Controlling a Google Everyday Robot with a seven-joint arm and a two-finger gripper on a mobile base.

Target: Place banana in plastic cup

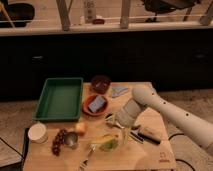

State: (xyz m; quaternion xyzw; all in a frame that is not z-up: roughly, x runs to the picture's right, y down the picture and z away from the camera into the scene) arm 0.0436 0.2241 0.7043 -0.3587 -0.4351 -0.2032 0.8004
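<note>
The plastic cup (112,144) shows as a see-through shape with a greenish tint near the table's front middle. A slim pale-yellow banana (101,138) lies against the cup's left side; I cannot tell whether it is inside the cup or beside it. My gripper (118,128) hangs from the white arm (150,102) that reaches in from the right. It is just above and to the right of the cup, close to its rim.
On the wooden table (150,155) are a green tray (60,97), a dark red bowl (100,82), an orange plate (95,105), a grey cloth (119,91), a white round container (37,132), grapes (59,142), a metal cup (71,141), an orange-yellow block (80,128), a fork (85,158) and a dark-handled tool (147,135).
</note>
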